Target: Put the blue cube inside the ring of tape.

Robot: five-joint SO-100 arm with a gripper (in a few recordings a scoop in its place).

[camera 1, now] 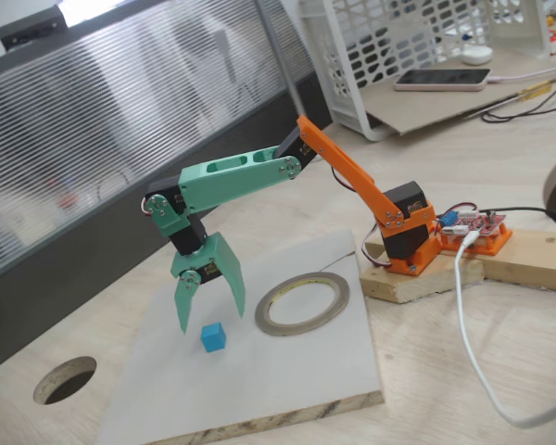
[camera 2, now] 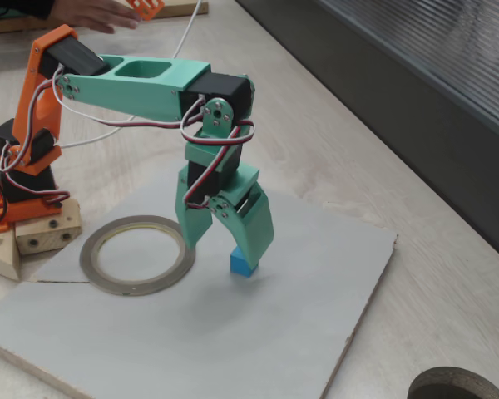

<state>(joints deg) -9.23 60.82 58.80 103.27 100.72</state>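
A hobby or lab workbench is suggested: a wooden desk (camera 1: 500, 371) is seen with a printed arm (camera 1: 352, 176) bolted to wood blocks (camera 1: 417, 278) and a bare red circuit board (camera 1: 477, 227) beside it. At one o'clock in a fixed view, a phone (camera 1: 442, 80), loose cables (camera 1: 528, 102) and a white plastic crate (camera 1: 398, 46) are noted.

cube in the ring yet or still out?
Out. The blue cube sits on the grey board beside the ring of tape, whose middle is bare, under the open tool.
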